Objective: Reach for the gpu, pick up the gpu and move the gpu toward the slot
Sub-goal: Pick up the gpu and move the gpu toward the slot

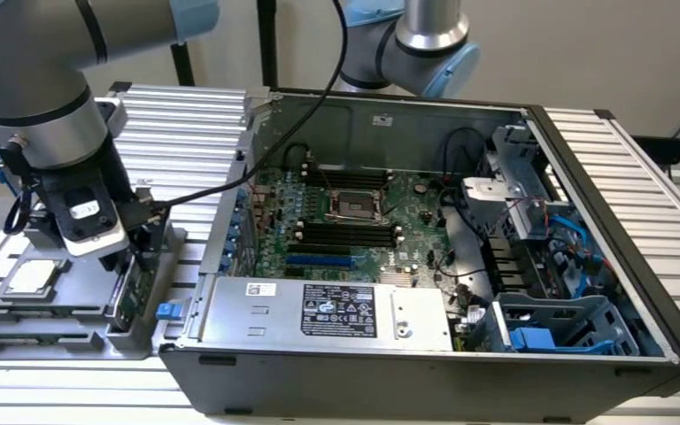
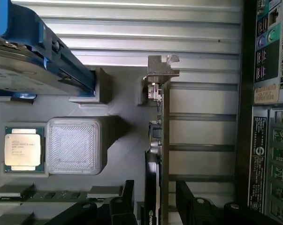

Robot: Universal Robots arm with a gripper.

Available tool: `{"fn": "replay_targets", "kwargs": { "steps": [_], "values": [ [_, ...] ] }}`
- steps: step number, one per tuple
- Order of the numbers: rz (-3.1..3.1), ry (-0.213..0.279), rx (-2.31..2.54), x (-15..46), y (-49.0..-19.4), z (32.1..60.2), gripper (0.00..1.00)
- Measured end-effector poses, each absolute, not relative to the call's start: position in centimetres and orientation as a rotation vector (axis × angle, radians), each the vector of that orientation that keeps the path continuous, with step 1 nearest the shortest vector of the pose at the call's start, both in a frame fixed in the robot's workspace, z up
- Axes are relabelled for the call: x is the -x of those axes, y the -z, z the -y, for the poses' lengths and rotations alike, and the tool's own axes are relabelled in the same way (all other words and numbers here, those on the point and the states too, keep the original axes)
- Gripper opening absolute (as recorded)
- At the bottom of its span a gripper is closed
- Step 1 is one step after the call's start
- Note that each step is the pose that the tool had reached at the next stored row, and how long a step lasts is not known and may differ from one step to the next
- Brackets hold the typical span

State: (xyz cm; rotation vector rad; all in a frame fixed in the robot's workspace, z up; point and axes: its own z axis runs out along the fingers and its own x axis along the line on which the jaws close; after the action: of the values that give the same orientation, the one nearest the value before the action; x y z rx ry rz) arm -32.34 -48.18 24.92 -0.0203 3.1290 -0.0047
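Nearest: black two-finger gripper (image 2: 158, 206) low over the grey moulded parts tray (image 2: 122, 136). Its fingers (image 2: 190, 201) are spread, one on each side of the thin green circuit-board gpu (image 2: 163, 140). A gap shows on both sides, so no contact that I can see.

The card stands on edge in a tray notch. The fingers sit toward the end opposite its silver metal bracket (image 2: 163, 70).

Also in the tray: small square silver processor chip (image 2: 22, 148) and silver hard drive with blue rails (image 2: 38, 56).

Judged: reach about complete, pick-up not yet made. A grip here calls for the pads to close square on the flat faces, then a straight lift clear of the notch.

Farther: open black computer case (image 1: 435, 390) just beside the tray. The long blue slot (image 1: 319, 262) on the green motherboard (image 1: 411, 208) is well apart from the card.
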Motion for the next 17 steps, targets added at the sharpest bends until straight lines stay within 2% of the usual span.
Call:
{"fn": "replay_targets", "kwargs": {
  "steps": [17],
  "values": [
    [-3.123, 0.021, -0.001, 32.65, -24.21, 47.52, 0.48]
  ]
}}
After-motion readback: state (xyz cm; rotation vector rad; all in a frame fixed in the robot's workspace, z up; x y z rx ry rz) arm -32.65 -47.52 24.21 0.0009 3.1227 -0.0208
